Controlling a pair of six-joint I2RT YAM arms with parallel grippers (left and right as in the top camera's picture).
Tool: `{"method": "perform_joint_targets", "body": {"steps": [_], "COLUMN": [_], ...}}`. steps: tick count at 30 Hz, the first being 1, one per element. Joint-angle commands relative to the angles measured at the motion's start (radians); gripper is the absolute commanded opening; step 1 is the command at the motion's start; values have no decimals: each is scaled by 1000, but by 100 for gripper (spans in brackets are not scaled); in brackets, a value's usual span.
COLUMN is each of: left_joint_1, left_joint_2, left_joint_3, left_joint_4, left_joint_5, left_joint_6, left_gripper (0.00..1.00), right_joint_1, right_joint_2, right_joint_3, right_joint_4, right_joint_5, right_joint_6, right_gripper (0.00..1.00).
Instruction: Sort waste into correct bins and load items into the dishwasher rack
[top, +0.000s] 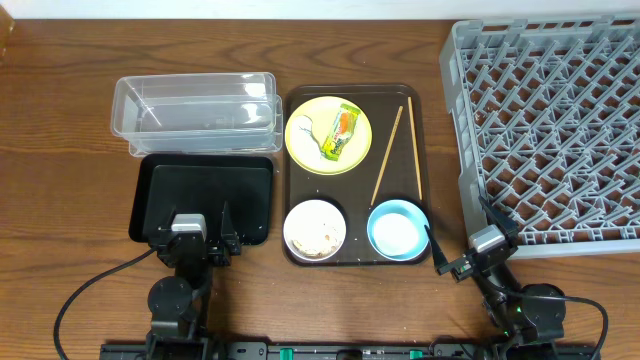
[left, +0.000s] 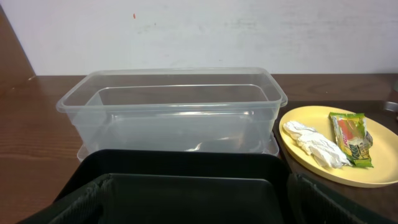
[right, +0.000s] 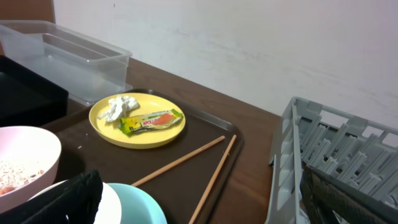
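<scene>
A yellow plate (top: 328, 134) on the brown tray carries a crumpled white wrapper (top: 305, 128) and a green-and-orange packet (top: 342, 132); they also show in the left wrist view (left: 314, 144) (left: 352, 137) and the right wrist view (right: 114, 108) (right: 151, 121). Two chopsticks (top: 388, 152) lie beside the plate. A white bowl (top: 314, 229) holds rice scraps (top: 318, 240). A light-blue bowl (top: 397, 229) sits to its right. The clear tub (top: 195, 104) and black tray (top: 205, 198) stand at the left, the grey rack (top: 548, 130) at the right. My left gripper (top: 198, 232) is open at the black tray's near edge. My right gripper (top: 468, 240) is open between the blue bowl and the rack.
The dark brown serving tray (top: 296, 180) lies mid-table under the dishes. Wood table shows at the far left and in front. A pale wall stands behind the table in both wrist views.
</scene>
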Motion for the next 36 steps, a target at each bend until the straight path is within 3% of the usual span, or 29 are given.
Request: {"method": "perform_joint_targets", "body": {"steps": [1,31,36], "left_joint_1": [6,6,6], "left_joint_2": [0,0,0], "left_joint_3": [-28,-28,-28], "left_joint_4": [-24,-24,-24], "left_joint_5": [-5,-5,-5], "left_joint_6": [-5,-5,-5], "left_gripper": [90,90,90], "right_joint_1": [-6,-6,-6], "right_joint_2": [-5,-5,-5], "right_joint_3": [-3,-3,-3], "right_joint_4": [-3,-3,4], "right_joint_5": [-8,-10,-87], "right_joint_6": [-10,-10,-10], "right_gripper": [99,99,99]}}
